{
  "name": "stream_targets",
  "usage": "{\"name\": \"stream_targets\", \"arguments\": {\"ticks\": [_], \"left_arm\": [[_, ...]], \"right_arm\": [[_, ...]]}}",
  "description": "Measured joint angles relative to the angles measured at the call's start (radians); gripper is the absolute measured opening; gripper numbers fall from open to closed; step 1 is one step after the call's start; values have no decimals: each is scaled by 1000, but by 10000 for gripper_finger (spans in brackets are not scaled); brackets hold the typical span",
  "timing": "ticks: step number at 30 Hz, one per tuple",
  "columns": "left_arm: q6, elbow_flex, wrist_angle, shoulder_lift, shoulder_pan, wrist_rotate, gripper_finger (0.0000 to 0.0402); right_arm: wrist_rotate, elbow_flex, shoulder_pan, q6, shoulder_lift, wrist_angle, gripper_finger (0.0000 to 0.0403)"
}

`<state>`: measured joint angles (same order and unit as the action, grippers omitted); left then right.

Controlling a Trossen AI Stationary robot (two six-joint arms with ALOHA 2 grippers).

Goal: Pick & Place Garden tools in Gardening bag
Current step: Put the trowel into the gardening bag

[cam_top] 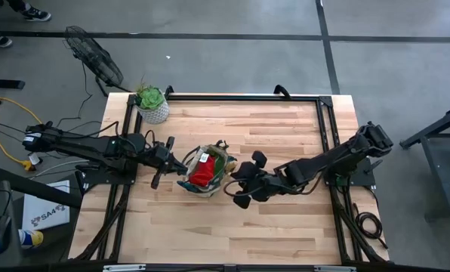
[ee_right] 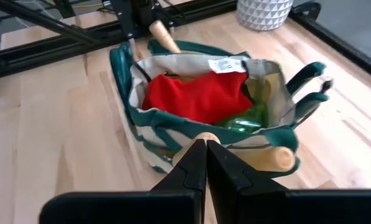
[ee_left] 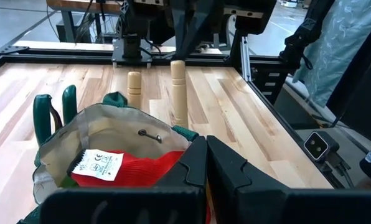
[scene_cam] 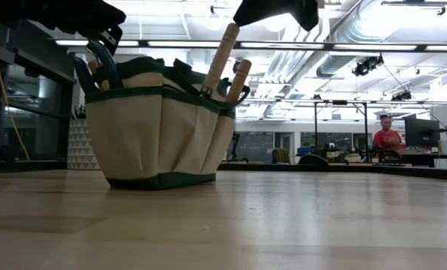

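I read "CE" on the white tag (ee_left: 99,163) atop the red cloth (ee_right: 198,94) in the bag (scene_cam: 157,124); both end effectors, left (cam_top: 181,165) and right (cam_top: 231,181), closed and empty beside it.

A small round beige fabric bag with dark green trim (cam_top: 204,172) is stood upright mid-table. A red cloth piece (ee_right: 195,96), translucent green plastic piece (ee_right: 248,118), two pale wooden trowel handles (ee_left: 178,93) and green-handled shears (ee_left: 51,115) are held in it.
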<state>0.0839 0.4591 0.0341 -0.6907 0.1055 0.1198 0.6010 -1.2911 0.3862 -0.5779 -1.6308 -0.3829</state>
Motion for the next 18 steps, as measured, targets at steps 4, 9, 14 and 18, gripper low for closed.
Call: {"name": "stream_targets", "arguments": {"ticks": [4,9,14,18], "left_arm": [[0,0,0,0,0,0,0],[0,0,-9,0,0,0,0],[0,0,-15,0,0,0,0],[0,0,-15,0,0,0,0]], "right_arm": [[-25,0,-9,0,-20,11,3],[-29,-1,-22,2,-38,39,3],[-54,0,-36,21,-41,75,3],[-61,0,-43,33,-41,102,3]]}}
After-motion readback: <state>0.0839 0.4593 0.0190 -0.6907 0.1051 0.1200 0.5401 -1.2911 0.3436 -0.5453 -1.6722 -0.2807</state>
